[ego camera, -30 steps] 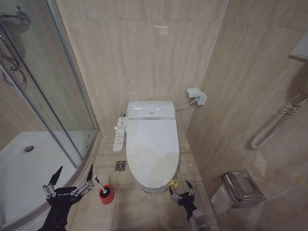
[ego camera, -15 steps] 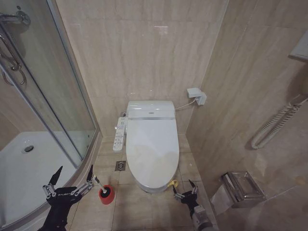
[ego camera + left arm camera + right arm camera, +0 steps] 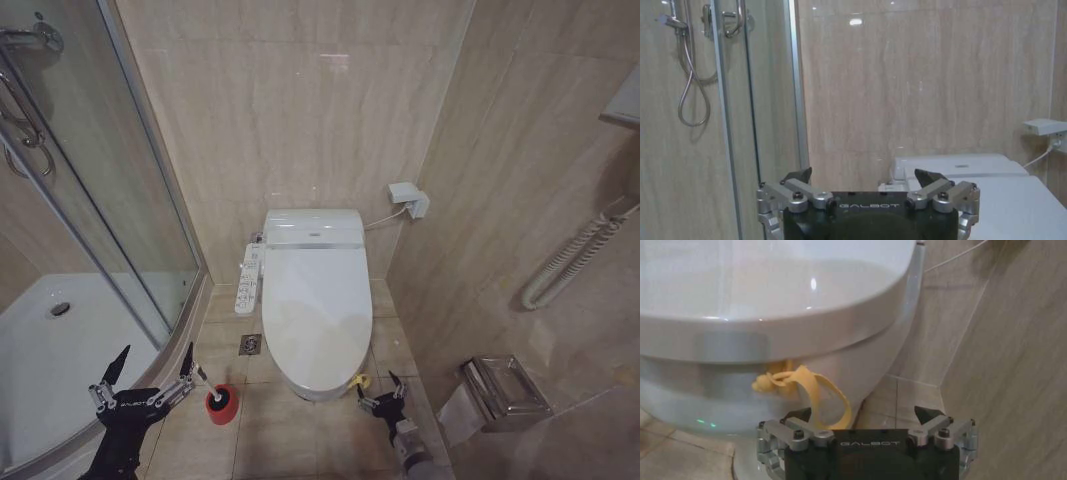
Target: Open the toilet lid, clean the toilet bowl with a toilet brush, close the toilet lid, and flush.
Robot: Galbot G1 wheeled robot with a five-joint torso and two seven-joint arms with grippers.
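Toilet lid, glossy white, lies closed over the toilet bowl at the middle of the tiled floor, against the far wall. A yellow tie hangs in a loop from the lid's near right rim. Right gripper sits low at the near right of the bowl, just beside the tie, fingers spread apart and holding nothing; the loop dangles close to its left finger. Its body bears the word "GALBOT" in white letters. Left gripper hovers near left, by the shower tray, fingers wide apart and empty, same "GALBOT" marking. Toilet brush stands in its red holder on the floor, left of the bowl, just right of the left gripper. Button panel with small unreadable labels runs along the bowl's left side.
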